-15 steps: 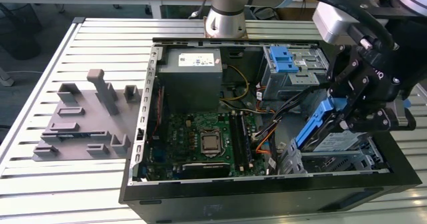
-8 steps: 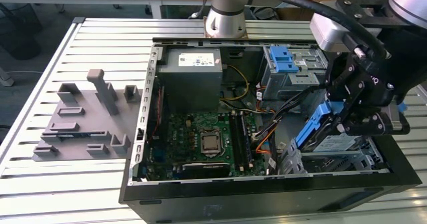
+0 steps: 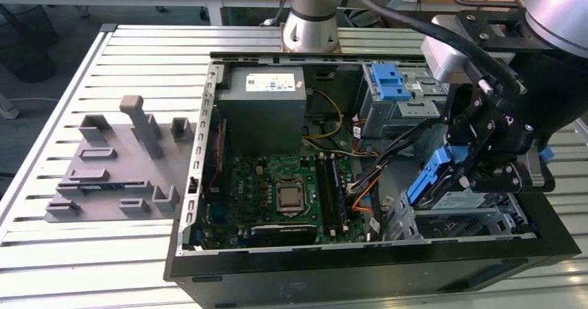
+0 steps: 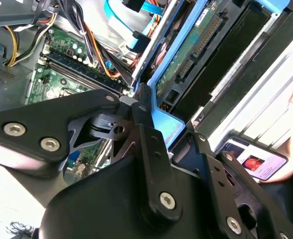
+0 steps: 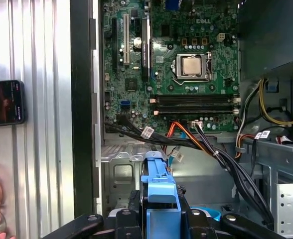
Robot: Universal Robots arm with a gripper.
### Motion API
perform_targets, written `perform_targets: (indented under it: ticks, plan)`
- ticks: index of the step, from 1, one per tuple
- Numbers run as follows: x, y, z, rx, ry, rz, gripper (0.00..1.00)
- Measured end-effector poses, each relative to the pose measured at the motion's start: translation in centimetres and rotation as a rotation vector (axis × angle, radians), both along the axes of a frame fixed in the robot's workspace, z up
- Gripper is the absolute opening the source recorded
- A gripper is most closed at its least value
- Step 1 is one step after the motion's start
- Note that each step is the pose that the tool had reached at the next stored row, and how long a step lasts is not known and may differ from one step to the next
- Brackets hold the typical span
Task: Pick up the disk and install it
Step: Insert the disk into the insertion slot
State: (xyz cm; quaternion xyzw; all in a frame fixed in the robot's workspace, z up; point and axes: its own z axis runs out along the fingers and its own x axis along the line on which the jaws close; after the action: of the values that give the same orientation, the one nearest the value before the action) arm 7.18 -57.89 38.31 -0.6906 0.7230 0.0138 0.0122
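The arm is a silver-grey cylindrical column (image 3: 310, 20) and a smooth grey rounded joint housing (image 3: 562, 6), with thick black cables (image 3: 386, 9) running along it. A light grey boxy camera block (image 3: 448, 53) is mounted by the black metal gripper (image 3: 487, 175). In the second wrist view, its flat black linkage plates (image 4: 151, 164) carry round silver screw heads (image 4: 167, 200).

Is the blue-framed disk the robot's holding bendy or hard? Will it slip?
Probably stiff: the disk looks like a metal slab in a plastic frame. Likely heavy for its size. It hangs tilted in the hand, gripped by smooth plastic, so it might slip.
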Motion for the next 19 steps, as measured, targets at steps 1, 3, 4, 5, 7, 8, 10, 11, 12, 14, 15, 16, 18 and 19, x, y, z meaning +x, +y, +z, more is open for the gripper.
perform_targets:
  ticks: [1,3,4,5,7,8,10,11,12,14,15,16,18,19]
  plan:
    - [0.0,0.0,-0.11,0.0,0.0,0.0,0.36]
    - [0.0,0.0,-0.34,0.0,0.0,0.0,0.36]
    - [0.0,0.0,-0.43,-0.0001,0.0,0.0,0.36]
    - [0.0,0.0,-0.53,-0.0001,0.0,0.0,0.36]
    - [0.0,0.0,-0.7,-0.0001,0.0,0.0,0.36]
    - [0.0,0.0,-0.79,0.0,0.0,0.0,0.36]
    - [0.0,0.0,-0.97,0.0,0.0,0.0,0.36]
    - [0.0,0.0,-1.06,0.0,0.0,0.0,0.36]
    - [0.0,0.0,-1.13,-0.0001,0.0,0.0,0.36]
    - [0.0,0.0,-1.25,-0.0001,0.0,0.0,0.36]
    - [0.0,0.0,-1.26,-0.0003,0.0,0.0,0.36]
    - [0.0,0.0,-1.26,-0.0002,0.0,0.0,0.36]
    - [0.0,0.0,-1.27,-0.0001,0.0,0.0,0.36]
    - [0.0,0.0,-1.28,-0.0001,0.0,0.0,0.36]
